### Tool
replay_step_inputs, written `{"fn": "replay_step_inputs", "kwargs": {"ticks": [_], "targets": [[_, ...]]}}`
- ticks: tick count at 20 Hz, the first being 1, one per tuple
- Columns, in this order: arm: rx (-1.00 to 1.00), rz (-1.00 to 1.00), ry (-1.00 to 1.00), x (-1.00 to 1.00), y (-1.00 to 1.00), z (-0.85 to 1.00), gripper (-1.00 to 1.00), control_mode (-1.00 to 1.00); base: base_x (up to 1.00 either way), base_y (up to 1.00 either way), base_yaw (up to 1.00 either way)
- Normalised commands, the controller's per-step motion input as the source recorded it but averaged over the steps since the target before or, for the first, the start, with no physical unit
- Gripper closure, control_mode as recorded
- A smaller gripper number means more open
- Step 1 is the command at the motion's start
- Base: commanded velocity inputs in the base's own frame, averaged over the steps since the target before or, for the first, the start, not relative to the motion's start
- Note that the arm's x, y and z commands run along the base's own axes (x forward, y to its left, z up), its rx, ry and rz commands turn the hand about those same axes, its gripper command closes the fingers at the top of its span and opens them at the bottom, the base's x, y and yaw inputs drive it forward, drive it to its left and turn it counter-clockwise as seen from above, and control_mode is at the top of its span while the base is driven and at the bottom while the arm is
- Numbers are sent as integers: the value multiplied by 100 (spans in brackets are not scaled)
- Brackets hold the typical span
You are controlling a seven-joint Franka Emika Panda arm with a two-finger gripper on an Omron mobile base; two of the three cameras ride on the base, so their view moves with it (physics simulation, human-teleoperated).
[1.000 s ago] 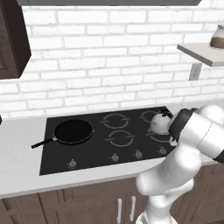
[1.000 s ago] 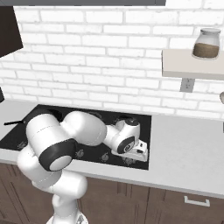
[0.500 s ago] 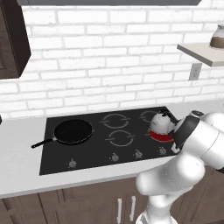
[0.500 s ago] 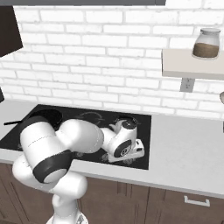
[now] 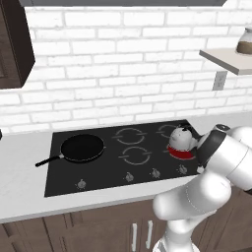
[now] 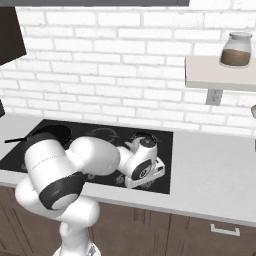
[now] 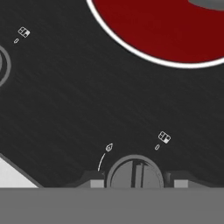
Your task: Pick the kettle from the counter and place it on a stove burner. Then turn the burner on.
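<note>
Kettle (image 5: pixel 180 138) sitting upright on stove burner (image 5: pixel 181 153), front-right ring of the black cooktop (image 5: pixel 98 167); burner glowing red under it, so lit by the look of it. Seen close from the hand cam: red disc of burner (image 7: pixel 166 26) above, round knob (image 7: pixel 134 174) straight below it, near cooktop's front edge. Jaws (image 7: pixel 134 180) set either side of that knob, tips flanking it; touching or just beside, can't tell, so grip state unclear. Frying pan (image 5: pixel 81 147) well left of kettle, on far-left ring, untouched. Table (image 5: pixel 19 192) wraps cooktop; glass jar (image 6: pixel 236 49) up on shelf (image 6: pixel 220 75), high and right of kettle. Step: placing done, knob-turn step at or near its end, judging by the glow. Next: ease off knob w/o nudging it back, lift clear, avoid clipping kettle.
</note>
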Motion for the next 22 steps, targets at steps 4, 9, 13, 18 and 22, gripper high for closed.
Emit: {"fn": "replay_step_inputs", "kwargs": {"ticks": [4,9,13,18,22], "targets": [[0,0,0,0,0,0,100,-100,0,0,0],[0,0,0,0,0,0,100,-100,0,0,0],[0,0,0,0,0,0,100,-100,0,0,0],[0,0,0,0,0,0,100,-100,0,0,0],[0,0,0,0,0,0,-100,-100,0,0,0]]}}
